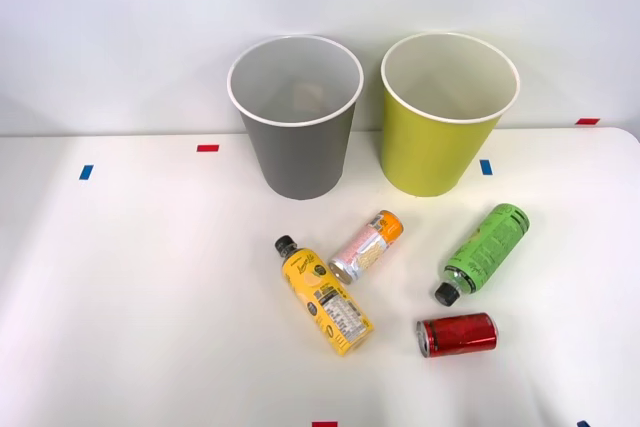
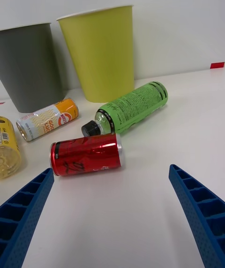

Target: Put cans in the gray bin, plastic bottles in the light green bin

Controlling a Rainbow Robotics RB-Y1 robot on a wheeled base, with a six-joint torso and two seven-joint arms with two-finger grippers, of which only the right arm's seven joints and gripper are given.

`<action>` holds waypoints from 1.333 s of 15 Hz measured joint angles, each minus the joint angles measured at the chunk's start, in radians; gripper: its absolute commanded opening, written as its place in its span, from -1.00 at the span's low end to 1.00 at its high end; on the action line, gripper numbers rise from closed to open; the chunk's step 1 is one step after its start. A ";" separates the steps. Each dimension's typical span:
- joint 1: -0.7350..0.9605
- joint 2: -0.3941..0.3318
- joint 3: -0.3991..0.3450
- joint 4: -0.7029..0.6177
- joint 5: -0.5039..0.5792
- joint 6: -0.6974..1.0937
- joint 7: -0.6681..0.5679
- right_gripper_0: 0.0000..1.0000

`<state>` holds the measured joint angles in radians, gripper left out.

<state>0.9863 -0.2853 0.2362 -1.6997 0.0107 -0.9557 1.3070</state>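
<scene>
Red can (image 2: 87, 154) lies outside — gray bin (image 1: 296, 117), light green bin (image 1: 447, 112) upright.

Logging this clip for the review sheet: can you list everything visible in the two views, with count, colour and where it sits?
gray bin: one, gray with white rim, upright at the back of the table, robot's left of the other bin.
light green bin: one, yellow-green with white rim, upright beside it.
red can: one, shiny red, lying on its side nearest the robot.
pink can: one, pale pink with orange end, lying in front of the gray bin.
yellow bottle: one, yellow, black cap, lying next to the pink can.
green bottle: one, bright green, black cap, lying in front of the light green bin.
table: one, white.
tape marks: several, red and blue, on the table.
right gripper: blue ribbed fingers, open, facing the red can.
</scene>
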 measured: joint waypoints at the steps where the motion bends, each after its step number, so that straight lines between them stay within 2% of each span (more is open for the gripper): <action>1: 0.000 0.000 0.000 0.000 0.000 0.000 0.000 0.68; 20: 0.000 0.000 0.000 0.000 0.000 0.000 0.000 0.69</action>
<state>0.9863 -0.2853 0.2362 -1.6997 0.0107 -0.9557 1.3070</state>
